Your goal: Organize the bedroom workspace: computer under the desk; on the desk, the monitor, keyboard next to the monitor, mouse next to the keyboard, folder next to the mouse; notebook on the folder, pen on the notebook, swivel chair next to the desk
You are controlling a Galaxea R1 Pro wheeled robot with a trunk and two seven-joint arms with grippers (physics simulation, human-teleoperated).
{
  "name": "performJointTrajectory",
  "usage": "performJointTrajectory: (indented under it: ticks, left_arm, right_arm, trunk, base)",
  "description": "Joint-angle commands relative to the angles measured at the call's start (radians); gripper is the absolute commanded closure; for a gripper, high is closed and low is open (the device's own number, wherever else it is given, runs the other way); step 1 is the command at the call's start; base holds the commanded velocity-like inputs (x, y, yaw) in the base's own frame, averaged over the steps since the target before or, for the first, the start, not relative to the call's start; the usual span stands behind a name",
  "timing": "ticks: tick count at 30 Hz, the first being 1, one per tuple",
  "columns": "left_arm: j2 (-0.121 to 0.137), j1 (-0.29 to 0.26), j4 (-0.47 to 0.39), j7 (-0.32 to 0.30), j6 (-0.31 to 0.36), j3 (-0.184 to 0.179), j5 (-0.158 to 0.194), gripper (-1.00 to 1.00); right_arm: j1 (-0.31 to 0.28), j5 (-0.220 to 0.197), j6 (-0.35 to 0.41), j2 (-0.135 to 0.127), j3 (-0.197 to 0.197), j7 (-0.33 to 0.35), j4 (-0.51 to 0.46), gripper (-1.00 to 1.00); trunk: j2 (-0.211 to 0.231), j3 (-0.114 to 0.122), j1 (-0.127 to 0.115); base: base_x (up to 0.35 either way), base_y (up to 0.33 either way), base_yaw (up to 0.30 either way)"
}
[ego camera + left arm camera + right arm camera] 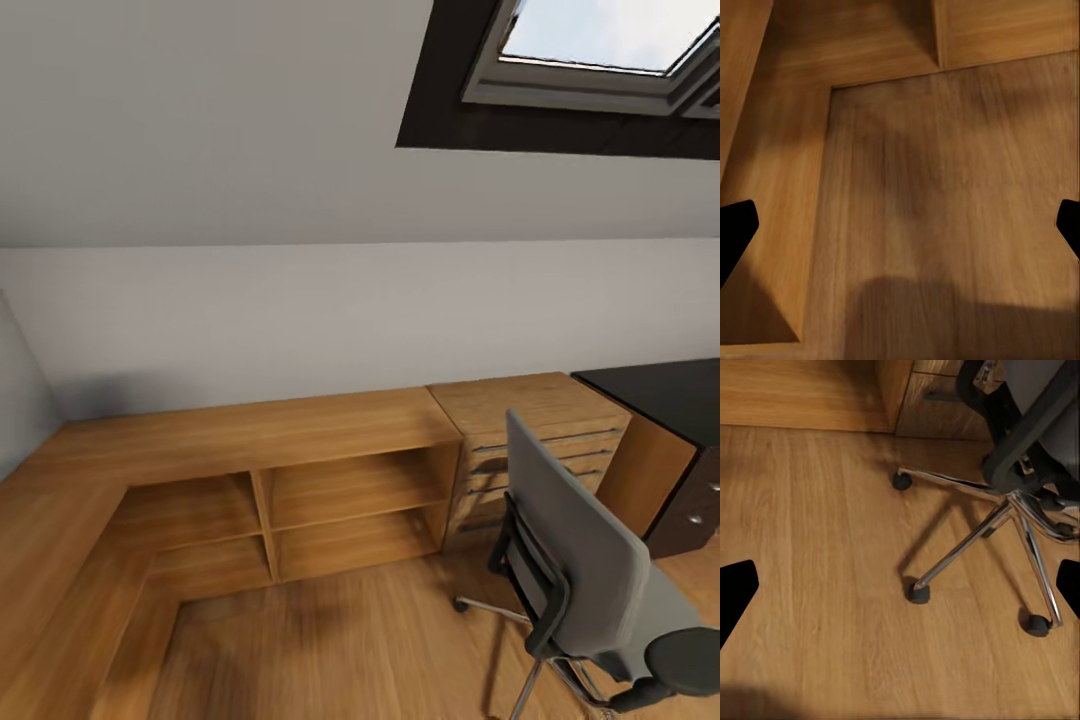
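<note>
Head view: swivel chair (585,560) at 4 o'clock, back toward camera; desk (665,400) corner at 3 o'clock, well apart.

Left wrist view: left gripper (900,225) spread wide over floor (945,187).

Right wrist view: right gripper (900,585) likewise spread; chair base at 2 o'clock.

Organizing appears unstarted.

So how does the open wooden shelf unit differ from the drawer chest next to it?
The shelf unit has open compartments with nothing visible inside, while the drawer chest is closed off by drawer fronts with slim metal handles. The shelf unit is long and turns a corner along the wall; the chest is narrow. The swivel chair partly hides the chest, not the shelves. Both are light wood and stand against the wall.
</note>
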Motion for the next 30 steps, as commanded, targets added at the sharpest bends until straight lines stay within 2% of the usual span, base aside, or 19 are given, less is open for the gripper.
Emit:
performJointTrajectory:
  ticks: [1, 20, 30]
  left_arm:
    - [0.000, 0.000, 0.000, 0.003, -0.003, -0.009, 0.008, -1.00]
    - [0.000, 0.000, 0.000, 0.003, -0.003, -0.009, 0.008, -1.00]
    - [0.000, 0.000, 0.000, 0.004, -0.003, -0.009, 0.008, -1.00]
  right_arm:
    - [-0.001, -0.002, -0.001, 0.000, 0.008, -0.007, 0.001, -1.00]
    - [-0.001, -0.003, -0.005, 0.001, 0.008, -0.007, 0.001, -1.00]
    - [-0.001, -0.003, -0.009, 0.000, 0.008, -0.007, 0.001, -1.00]
  trunk:
    - [-0.001, -0.002, 0.000]
    - [-0.001, -0.008, 0.000]
    - [-0.001, -0.008, 0.000]
  base:
    - [0.000, 0.000, -0.266]
    - [0.003, 0.002, -0.266]
    - [0.228, 0.184, -0.266]
